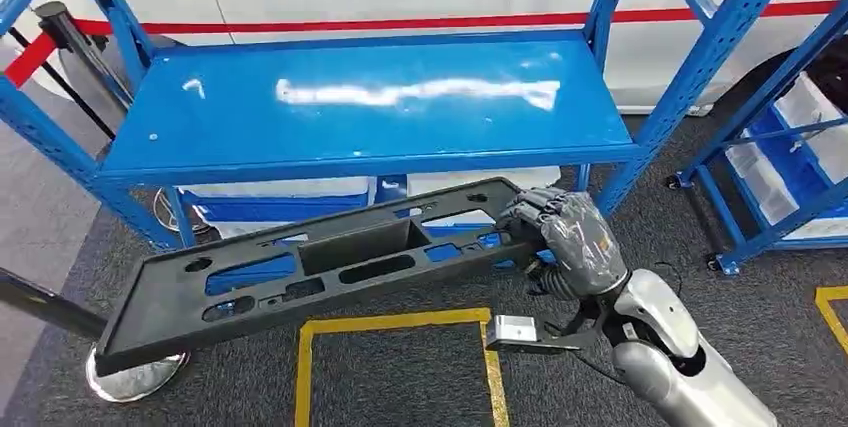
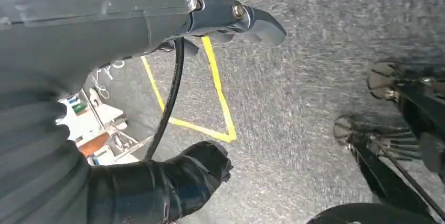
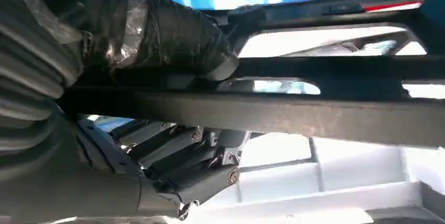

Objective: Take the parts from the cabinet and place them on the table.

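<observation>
Blue shelf [image 1: 370, 107] over grey carpet [image 1: 400, 377]; right hand [image 1: 560, 232] grips black part [image 1: 300, 262].

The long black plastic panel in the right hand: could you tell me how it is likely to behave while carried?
The black panel looks stiff: held at one end by the right hand, it stays straight. Its many cut-outs suggest it is light for its length. Gripped so far off-centre, it will probably droop or swing, as its lower far end hints.

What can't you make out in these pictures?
- Panel far end: head view, whether it touches the round base is unclear.
- Left hand: left wrist view, fingers partly hidden behind one another.
- Bins: contents too small.
</observation>
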Controlling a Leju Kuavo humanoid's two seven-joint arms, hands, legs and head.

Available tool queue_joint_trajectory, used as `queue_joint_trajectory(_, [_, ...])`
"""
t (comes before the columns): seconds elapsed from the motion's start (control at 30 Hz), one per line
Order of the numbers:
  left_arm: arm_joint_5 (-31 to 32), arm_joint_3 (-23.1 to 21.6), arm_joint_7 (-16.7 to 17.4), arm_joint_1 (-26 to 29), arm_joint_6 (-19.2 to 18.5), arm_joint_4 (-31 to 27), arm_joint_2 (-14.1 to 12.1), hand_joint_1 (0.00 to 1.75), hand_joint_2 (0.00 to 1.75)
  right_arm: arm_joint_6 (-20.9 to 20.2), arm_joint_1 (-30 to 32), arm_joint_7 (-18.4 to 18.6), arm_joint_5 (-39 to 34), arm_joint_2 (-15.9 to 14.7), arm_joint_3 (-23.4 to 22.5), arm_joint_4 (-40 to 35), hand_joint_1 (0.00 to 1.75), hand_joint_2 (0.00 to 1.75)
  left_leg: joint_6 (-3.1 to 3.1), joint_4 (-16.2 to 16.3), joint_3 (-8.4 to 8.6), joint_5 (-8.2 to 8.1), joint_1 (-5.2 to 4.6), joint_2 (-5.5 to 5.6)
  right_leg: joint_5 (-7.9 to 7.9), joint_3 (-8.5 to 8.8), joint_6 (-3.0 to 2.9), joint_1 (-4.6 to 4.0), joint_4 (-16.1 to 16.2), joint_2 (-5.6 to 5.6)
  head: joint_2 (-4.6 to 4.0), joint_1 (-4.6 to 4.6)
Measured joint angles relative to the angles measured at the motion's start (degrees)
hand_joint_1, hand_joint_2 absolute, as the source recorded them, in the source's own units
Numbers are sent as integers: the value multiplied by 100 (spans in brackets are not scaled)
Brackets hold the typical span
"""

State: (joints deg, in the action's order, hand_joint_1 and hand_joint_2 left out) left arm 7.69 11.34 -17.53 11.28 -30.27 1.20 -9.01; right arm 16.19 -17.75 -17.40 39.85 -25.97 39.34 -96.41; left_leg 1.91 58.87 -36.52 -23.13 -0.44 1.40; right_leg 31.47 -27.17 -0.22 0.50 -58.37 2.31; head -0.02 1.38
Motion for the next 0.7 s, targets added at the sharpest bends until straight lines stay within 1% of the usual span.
queue_joint_trajectory(0.03, [24, -4, 0, -4, -15, 0, -11, 0, 175, -9, -54, 7, -9, 15, 2, 11, 175, 175, -39, -27, -30, 79, 15, 46, -19, -8, -22, -15, 15, -51, 0, -9])
queue_joint_trajectory(0.07, [44, -11, 0, 20, -18, 0, -18, 0, 175, -11, -76, 20, -11, 37, 2, 24, 175, 175, -88, -64, -66, 158, -26, 121, -107, -84, -58, 6, 68, -110, 0, -4])
queue_joint_trajectory(0.1, [75, -22, 2, -4, -31, 9, -44, 0, 175, -24, -105, 31, -11, 79, 9, 46, 175, 175, -93, -8, -101, 61, 18, 87, -193, -122, -93, 68, 115, -202, 0, -20])
queue_joint_trajectory(0.13, [88, -26, 9, 1, -40, 9, -46, 0, 175, -48, -125, 44, -11, 107, 13, 68, 175, 175, -129, 128, -184, -235, 13, 6, -257, -204, -140, 68, 131, -238, 0, -7])
queue_joint_trajectory(0.17, [101, -35, 11, -18, -42, 9, -59, 0, 175, -57, -152, 46, -11, 134, 15, 74, 175, 175, -171, 456, -277, -642, 53, -38, -329, -280, -169, 74, 129, -295, 0, 2])
queue_joint_trajectory(0.2, [136, -39, 22, -16, -39, 9, -74, 0, 175, -59, -158, 57, -11, 164, 15, 90, 175, 175, -218, 855, -352, -959, 79, -55, -392, -356, -161, 74, 123, -350, 0, 6])
queue_joint_trajectory(0.23, [140, -44, 22, -24, -50, 9, -85, 0, 175, -59, -164, 63, -11, 179, 17, 103, 175, 175, -265, 1240, -414, -1139, 105, -63, -449, -436, -152, 75, 117, -408, 0, 6])
queue_joint_trajectory(0.27, [158, -50, 22, -43, -53, 9, -87, 0, 175, -59, -169, 70, -11, 188, 26, 123, 175, 175, -310, 1549, -436, -1132, 133, -75, -505, -528, -141, 80, 95, -475, 0, 6])
queue_joint_trajectory(0.3, [177, -57, 22, -57, -55, 9, -92, 0, 175, -57, -174, 79, -11, 203, 35, 142, 175, 175, -350, 1641, -369, -955, 163, -90, -552, -595, -123, 85, 65, -542, 0, 6])
queue_joint_trajectory(0.33, [193, -70, 22, -65, -55, 9, -107, 0, 175, -57, -184, 79, -11, 212, 42, 162, 175, 175, -390, 1500, -183, -670, 200, -114, -591, -701, -94, 105, 13, -607, 0, 6])
queue_joint_trajectory(0.37, [201, -79, 22, -76, -59, 9, -124, 0, 175, -57, -199, 79, -11, 219, 46, 171, 175, 175, -427, 1159, 104, -448, 228, -162, -621, -803, -64, 126, -50, -663, 0, 6])
queue_joint_trajectory(0.4, [219, -83, 22, -85, -59, 7, -138, 0, 175, -54, -214, 79, -13, 221, 46, 173, 175, 175, -451, 691, 463, -394, 245, -286, -643, -882, -31, 138, -120, -710, 0, 9])
queue_joint_trajectory(0.43, [236, -85, 22, -112, -61, -2, -138, 0, 175, -52, -225, 79, -11, 225, 46, 173, 175, 175, -478, 164, 770, -676, 222, -471, -660, -933, -1, 125, -171, -756, 0, 15])
queue_joint_trajectory(0.47, [243, -89, 24, -114, -61, -2, -186, 0, 175, -52, -239, 83, -13, 227, 42, 175, 175, 175, -362, -153, 954, -793, 148, -464, -690, -958, 46, 119, -206, -806, 0, 0])
queue_joint_trajectory(0.5, [243, -94, 24, -117, -75, -2, -184, 0, 175, -52, -248, 83, -13, 227, 42, 177, 175, 175, -310, -115, 875, -771, 145, -447, -738, -949, 95, 111, -191, -861, 0, 0])
queue_joint_trajectory(0.53, [254, -98, 24, -111, -74, -2, -184, 0, 175, -52, -262, 83, -13, 227, 44, 186, 175, 175, -273, -102, 819, -747, 125, -384, -786, -948, 133, 109, -168, -913, 0, -2])
queue_joint_trajectory(0.57, [256, -101, 24, -107, -74, -2, -186, 0, 175, -54, -269, 85, -15, 232, 46, 190, 175, 175, -216, -101, 776, -703, 117, -345, -832, -944, 177, 119, -151, -961, 0, 2])
queue_joint_trajectory(0.6, [258, -105, 24, -101, -74, 0, -199, 0, 175, -54, -271, 83, -20, 254, 52, 195, 175, 175, -123, -143, 735, -614, 151, -297, -797, -981, 221, 153, -166, -912, 0, -7])
queue_joint_trajectory(0.63, [269, -105, 24, -112, -77, 0, -197, 0, 175, -52, -266, 83, -28, 258, 52, 203, 175, 175, -77, -140, 672, -536, 144, -270, -472, -1027, 239, 165, -312, -592, 0, 0])
queue_joint_trajectory(0.67, [276, -105, 24, -122, -77, 0, -199, 0, 175, -52, -267, 85, -31, 258, 50, 206, 175, 175, -25, -134, 596, -476, 132, -242, -128, -1098, 217, 163, -572, -407, 0, -5])
queue_joint_trajectory(0.7, [278, -107, 26, -133, -77, 0, -201, 0, 175, -52, -268, 85, -33, 258, 50, 214, 175, 175, 8, -128, 511, -403, 115, -189, 228, -1187, 199, 127, -981, -302, 0, -4])
